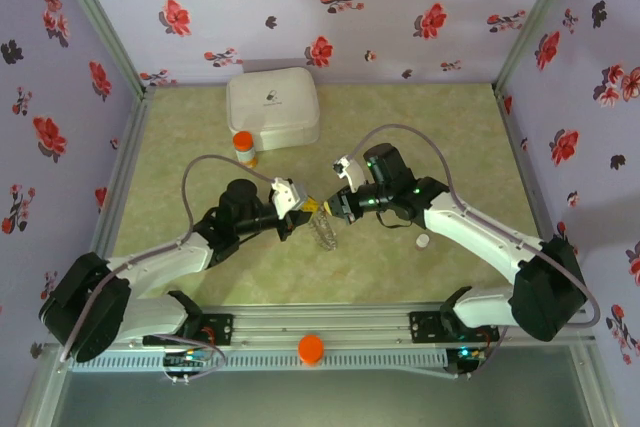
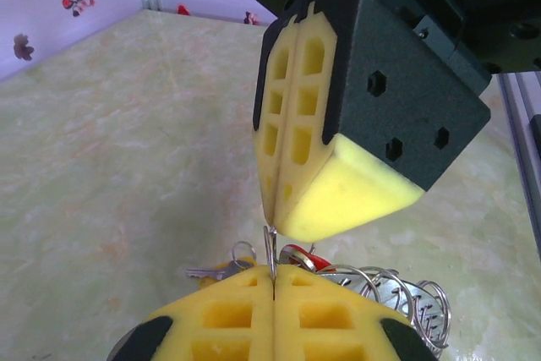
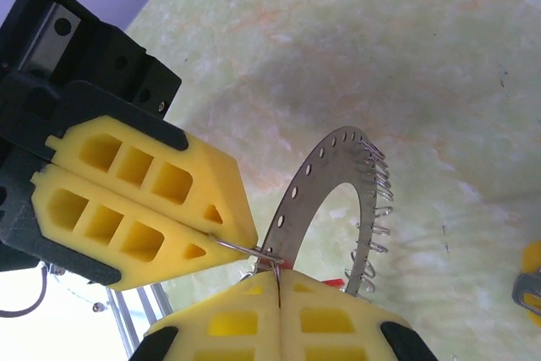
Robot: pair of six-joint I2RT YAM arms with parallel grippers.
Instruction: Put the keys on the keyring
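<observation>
A: Where is the keyring (image 1: 326, 232) now?

B: In the middle of the surface (image 1: 200, 137), at the place where the two arms meet tip to tip. In the right wrist view it is a flat grey metal band (image 3: 306, 177) with small holes, and little wire rings (image 3: 378, 177) hang along its outer edge.

A: How do the right jaws stand?

B: They are closed. The yellow pads (image 3: 330, 327) press together, and a thin wire comes out of the seam between them.

A: And the left jaws?

B: Closed also. Their pads (image 2: 228, 314) meet with no gap, and a thin wire loop (image 2: 270, 251) comes out of the seam, up to the tip of the right pads. I cannot tell if this loop belongs to the band or to a key.

A: Do you see the keys?

B: In the left wrist view, yes. A silver key (image 2: 213, 273) and a red tag (image 2: 308, 257) lie just behind the left pads, close to the wire rings. If they are already threaded on, I cannot tell.

A: What else is on the surface?

B: A white case (image 1: 272, 107) at the back, an orange-capped bottle (image 1: 244, 149) just in front of it, and a small white cap (image 1: 423, 241) beside the right arm.
</observation>
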